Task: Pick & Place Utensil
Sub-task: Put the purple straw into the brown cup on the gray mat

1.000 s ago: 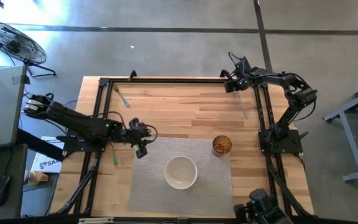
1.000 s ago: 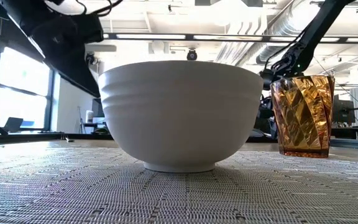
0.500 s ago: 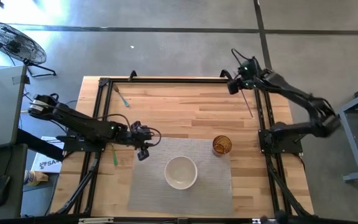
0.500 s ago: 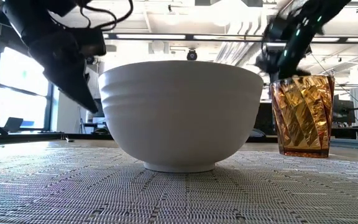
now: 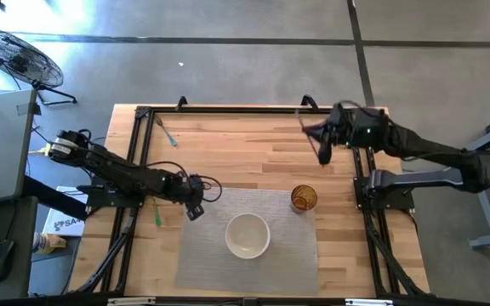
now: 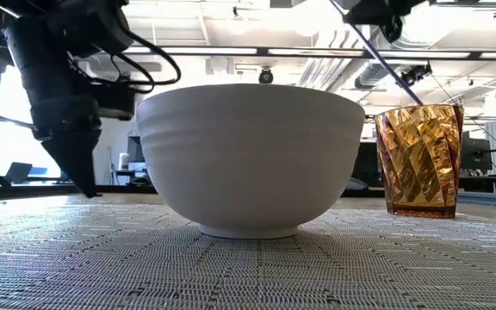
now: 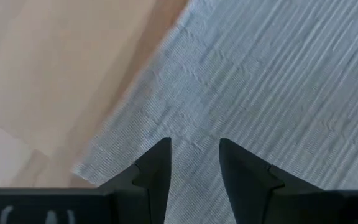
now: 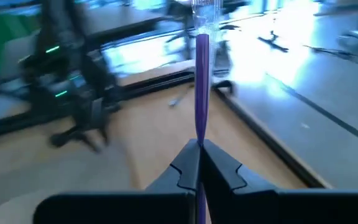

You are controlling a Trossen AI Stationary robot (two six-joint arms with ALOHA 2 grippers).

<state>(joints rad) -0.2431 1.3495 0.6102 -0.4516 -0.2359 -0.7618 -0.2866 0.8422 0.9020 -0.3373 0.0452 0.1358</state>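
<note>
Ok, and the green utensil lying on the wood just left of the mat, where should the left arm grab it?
Probably mid-handle, from straight above. The green utensil lies flat, long and thin, close beside the mat, so the open jaws of the left gripper should straddle its narrow width. The right gripper is shut on the purple utensil.

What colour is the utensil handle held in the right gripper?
Purple, on the utensil pinched in the right gripper; the right wrist view shows it best.
</note>
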